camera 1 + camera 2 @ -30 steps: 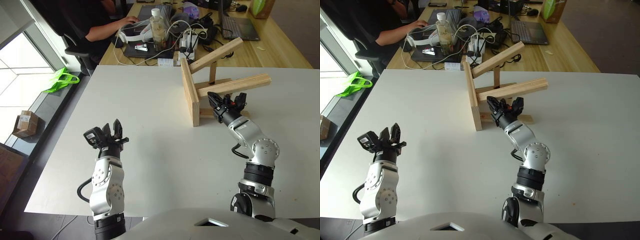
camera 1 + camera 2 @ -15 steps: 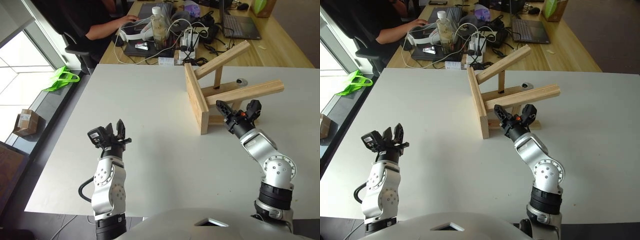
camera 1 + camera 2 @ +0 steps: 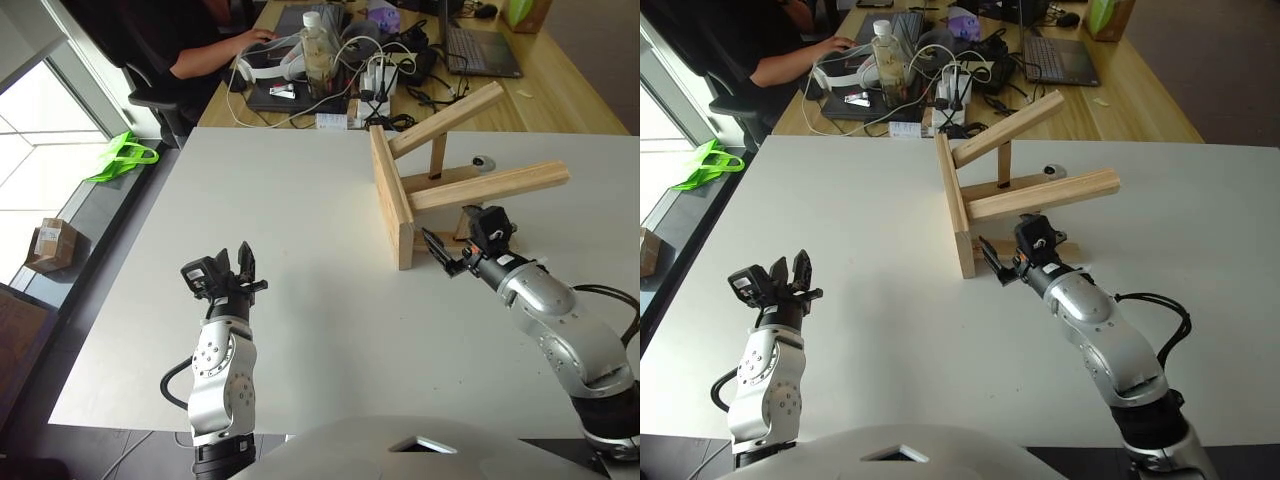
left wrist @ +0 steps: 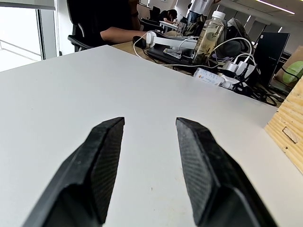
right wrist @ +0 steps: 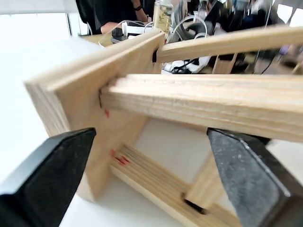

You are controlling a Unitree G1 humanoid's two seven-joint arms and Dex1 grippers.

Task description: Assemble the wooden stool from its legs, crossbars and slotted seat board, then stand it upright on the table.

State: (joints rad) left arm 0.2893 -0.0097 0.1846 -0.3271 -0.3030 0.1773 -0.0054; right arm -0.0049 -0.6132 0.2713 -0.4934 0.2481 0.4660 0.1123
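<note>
1. Stool [image 3: 400,200] lying on its side, upper right of centre on the table [image 3: 300,180]; seat [image 3: 388,190] on edge, legs pointing right.
2. Right gripper [image 3: 458,243] spread wide beneath the near leg [image 3: 490,185], grasping nothing. Left gripper [image 3: 232,277] also released, lower left.
3. Best to grasp the near leg close to the seat, then tip slowly so the stool does not slide.
4. Against a second ago: stool nudged right, right gripper rolled and moved right, left gripper slightly shifted.
</note>
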